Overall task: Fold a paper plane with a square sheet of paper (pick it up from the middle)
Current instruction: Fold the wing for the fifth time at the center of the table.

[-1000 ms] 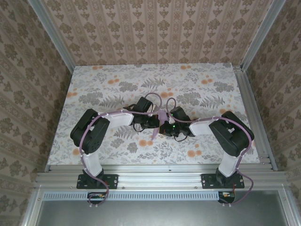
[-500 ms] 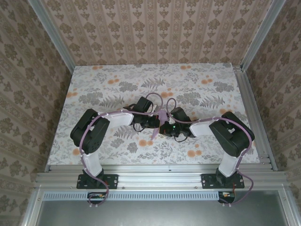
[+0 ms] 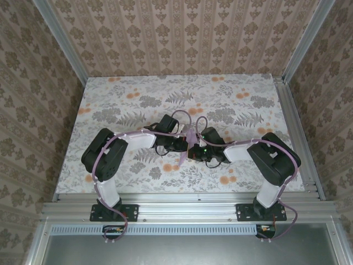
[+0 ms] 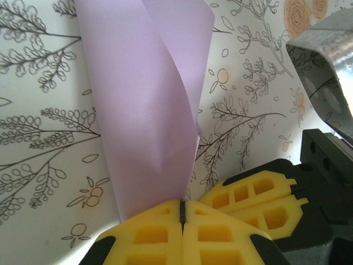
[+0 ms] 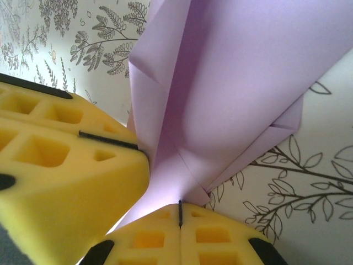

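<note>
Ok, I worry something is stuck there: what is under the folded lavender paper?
The floral tablecloth shows beside the folded lavender paper, which the left gripper and right gripper both pinch. The patch of cloth straight behind the paper is covered, so I cannot tell.

Tablecloth [image 3: 237,96]: covers the table top; white ground, grey fern and leaf sprays, orange blossoms (thin outlined sprigs in the wrist views).
Far wall [image 3: 182,33]: beige wallpaper, vertical stripes with a repeated brown ornament.
Left wall [image 3: 33,110], right wall [image 3: 331,99]: same wallpaper.
Left post [image 3: 62,41], right post [image 3: 308,38]: aluminium profiles at the far corners.
Right rail [image 3: 299,138]: aluminium, along the table's right edge.
Near rail [image 3: 187,207]: aluminium, across the near edge.
Slotted strip [image 3: 187,228]: grey, just nearer than the near rail.
</note>
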Controlling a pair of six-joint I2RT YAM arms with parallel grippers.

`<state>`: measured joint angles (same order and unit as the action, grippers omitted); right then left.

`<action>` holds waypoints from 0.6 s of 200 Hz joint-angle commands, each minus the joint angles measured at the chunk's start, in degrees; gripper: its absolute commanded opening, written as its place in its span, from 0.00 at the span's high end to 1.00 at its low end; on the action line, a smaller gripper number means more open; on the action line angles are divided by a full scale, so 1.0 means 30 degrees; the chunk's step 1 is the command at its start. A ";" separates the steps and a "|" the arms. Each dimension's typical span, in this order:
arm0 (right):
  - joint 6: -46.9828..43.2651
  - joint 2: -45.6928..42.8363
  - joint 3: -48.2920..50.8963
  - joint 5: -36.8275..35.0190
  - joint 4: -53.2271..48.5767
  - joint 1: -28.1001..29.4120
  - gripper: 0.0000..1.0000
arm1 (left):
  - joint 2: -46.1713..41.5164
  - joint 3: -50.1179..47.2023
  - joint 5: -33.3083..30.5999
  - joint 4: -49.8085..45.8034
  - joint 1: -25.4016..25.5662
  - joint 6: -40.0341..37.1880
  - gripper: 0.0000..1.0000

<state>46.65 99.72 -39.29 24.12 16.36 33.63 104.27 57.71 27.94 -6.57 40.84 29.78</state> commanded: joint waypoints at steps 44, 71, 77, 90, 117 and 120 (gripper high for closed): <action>0.1130 -0.0358 0.1038 -0.1760 0.0892 -0.0450 0.93 | -0.1375 -0.0977 0.1396 -0.0716 0.0390 0.0052 0.99; 0.1868 -0.0244 0.1193 -0.1721 0.1259 -0.0545 0.93 | -0.1565 -0.1212 0.0932 0.0047 0.0316 0.0722 0.98; 0.1966 -0.0206 0.1223 -0.1713 0.1242 -0.0545 0.93 | -0.1532 -0.1214 0.0818 0.0183 0.0331 0.0858 0.98; 0.2159 -0.0245 0.1251 -0.1712 0.1119 -0.0545 0.93 | -0.1504 -0.1309 0.0547 0.0541 0.0306 0.1156 0.99; 0.2500 -0.0194 0.1333 -0.1569 0.1145 -0.0545 0.92 | -0.1148 -0.1290 -0.0091 0.1197 0.0273 0.1831 0.99; 0.2566 -0.0179 0.1361 -0.1551 0.1187 -0.0545 0.93 | -0.1064 -0.1277 -0.0160 0.1245 0.0252 0.1910 0.99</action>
<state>52.71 99.26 -36.73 22.92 20.99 33.01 101.08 54.24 29.10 -5.26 41.60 32.77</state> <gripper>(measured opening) 0.077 0.047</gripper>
